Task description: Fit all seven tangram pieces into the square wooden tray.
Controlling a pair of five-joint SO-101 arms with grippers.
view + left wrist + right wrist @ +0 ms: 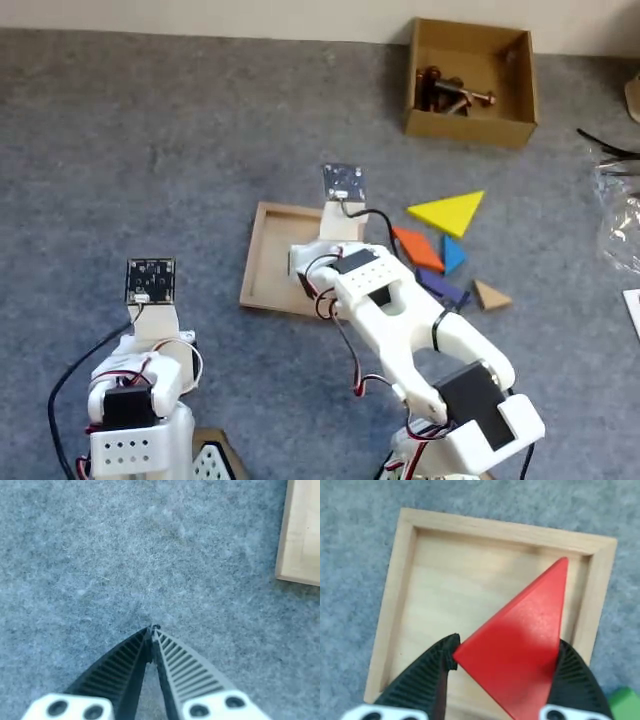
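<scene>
The right arm [400,320] stretches from its base at the near edge of the table diagonally out to the square wooden tray [262,262], with its wrist bent down over the tray's right half. In its wrist view, the right gripper [507,650] clamps a red triangle [532,620] between its two ribbed black fingers [422,675], one on each side of the piece. The triangle hangs over the tray's inner floor with its sharp corner pointing toward an inner corner; whether it touches the floor cannot be told. A green piece [626,701] shows on the grey felt table [150,140] just outside the tray rim. The left arm [135,390] is folded back close to its base, well apart from the tray. The left gripper [151,628] points down at bare felt with its fingertips pressed together and nothing between them, and a corner of the tray lies off to one side. On the table beside the tray, past the right arm, lie a yellow triangle [447,212], an orange parallelogram [417,248], a blue triangle [453,253], a purple piece [443,290] and a small tan triangle [490,296]. A cardboard box [470,125] holding small objects stands at the far edge.
</scene>
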